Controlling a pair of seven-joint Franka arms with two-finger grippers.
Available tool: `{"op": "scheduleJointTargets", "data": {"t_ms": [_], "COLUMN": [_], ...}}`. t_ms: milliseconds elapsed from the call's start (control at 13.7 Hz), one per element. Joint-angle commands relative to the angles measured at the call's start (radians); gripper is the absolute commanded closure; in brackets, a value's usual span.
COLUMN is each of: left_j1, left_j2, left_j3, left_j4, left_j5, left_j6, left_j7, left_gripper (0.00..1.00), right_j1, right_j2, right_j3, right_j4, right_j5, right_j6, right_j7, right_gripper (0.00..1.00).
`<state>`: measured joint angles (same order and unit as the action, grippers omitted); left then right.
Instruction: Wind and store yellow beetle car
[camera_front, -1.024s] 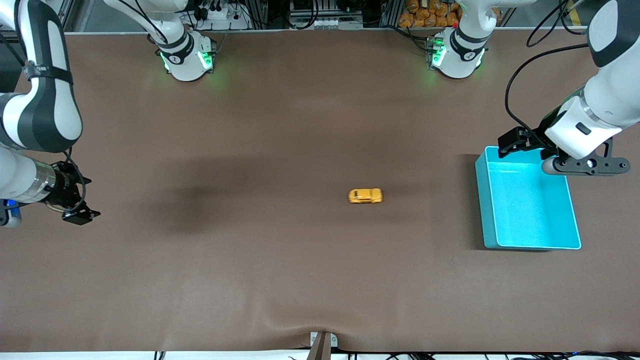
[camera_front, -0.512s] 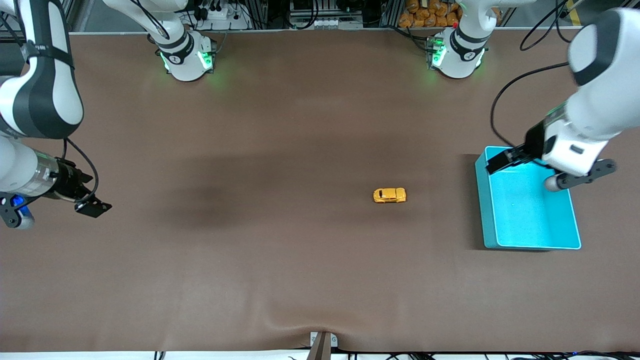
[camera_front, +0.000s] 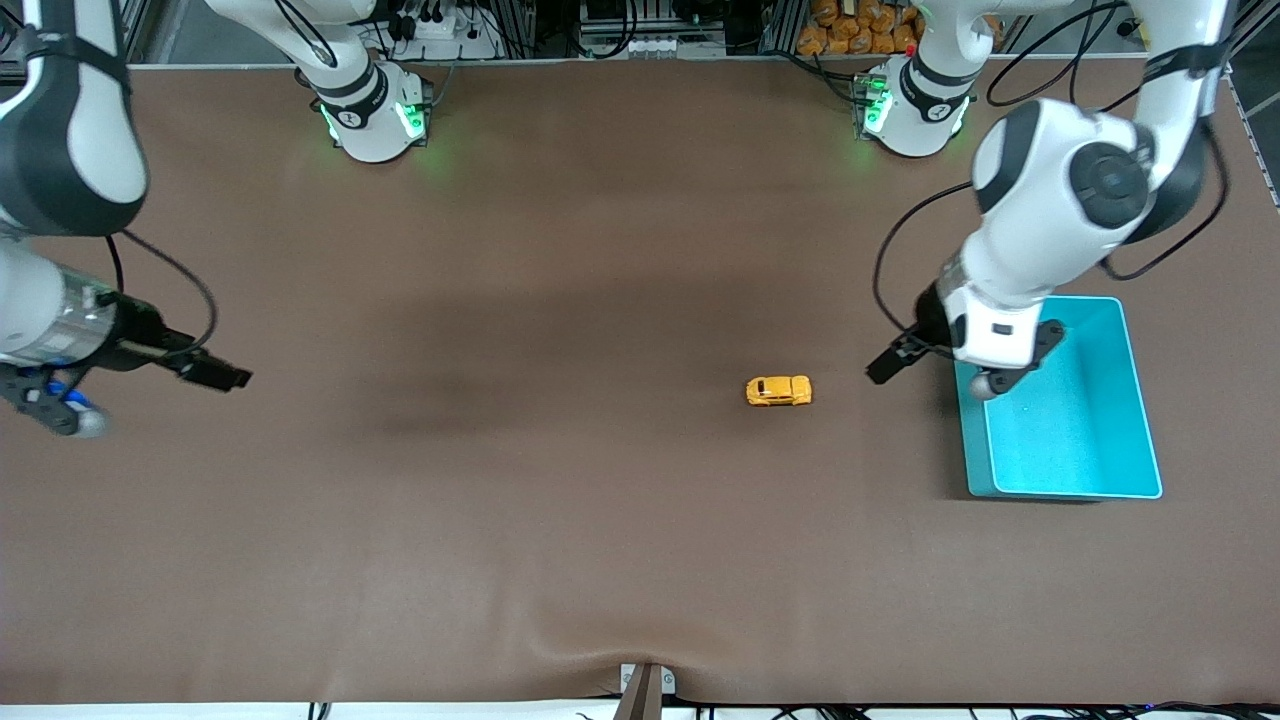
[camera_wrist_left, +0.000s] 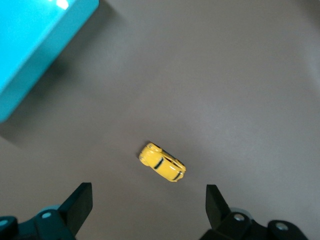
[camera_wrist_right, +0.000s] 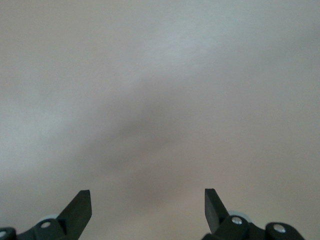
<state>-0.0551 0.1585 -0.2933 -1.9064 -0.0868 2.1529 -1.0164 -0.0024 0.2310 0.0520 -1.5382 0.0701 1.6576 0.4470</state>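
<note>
**Yellow beetle car loose on bench; neither winding nor storing visibly done**

Yellow beetle car (camera_front: 778, 390) on its wheels on the brown bench (camera_front: 560, 520), roughly mid-bench, toward the left arm's end. Well apart from the teal bin (camera_front: 1140, 400); not in it. Bin interior shows empty.

Left tool (camera_front: 893, 362) over bare bench between car and bin, just beside the bin's rim. Fingers spread wide, nothing held. In the left wrist view, car (camera_wrist_left: 162, 162) lying between the two fingertips (camera_wrist_left: 80, 200) but well short of them; no contact.

Right tool (camera_front: 215, 373) over bare bench at the right arm's end, well apart from the car. Released, empty; right wrist view shows only bench surface past its fingertips (camera_wrist_right: 80, 202). Judged waiting.

Progress, as judged: storage certainly outstanding, car untouched at this moment. Whether wound — cannot tell from the scene. Remaining: close on the car, wind if needed, carry over, release into bin.
</note>
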Motion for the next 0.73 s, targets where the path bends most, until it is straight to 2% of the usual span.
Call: {"op": "scheduleJointTargets", "data": {"t_ms": [0,220,512,659], "left_j1": [-0.055,-0.107,-0.144,-0.164], "left_j2": [0.058,0.131,0.219,0.271], "left_j3": [-0.003,-0.003,-0.003,-0.003], "left_j4": [0.003,0.001,-0.002,-0.01], "left_j5": [-0.004,0.001,0.007,0.08], "left_j6": [0.044,0.077,0.189,0.237], "left_j7": [-0.16,-0.373,-0.655,-0.79], "left_gripper": [0.0,0.0,0.0,0.0], "right_j1": [0.033,0.022,-0.002,-0.034], "right_j2": [-0.067,-0.096,-0.186,-0.22], "right_j3": [0.009,0.005,0.002,0.003], "right_j4": [-0.008,-0.017,-0.068,-0.079], "right_j5": [-0.039,-0.038,-0.036,-0.029], "right_j6": [-0.03,-0.051,-0.053,-0.059], "right_j7": [-0.063,-0.284,-0.396,-0.448], "right_gripper": [0.0,0.0,0.0,0.0]}}
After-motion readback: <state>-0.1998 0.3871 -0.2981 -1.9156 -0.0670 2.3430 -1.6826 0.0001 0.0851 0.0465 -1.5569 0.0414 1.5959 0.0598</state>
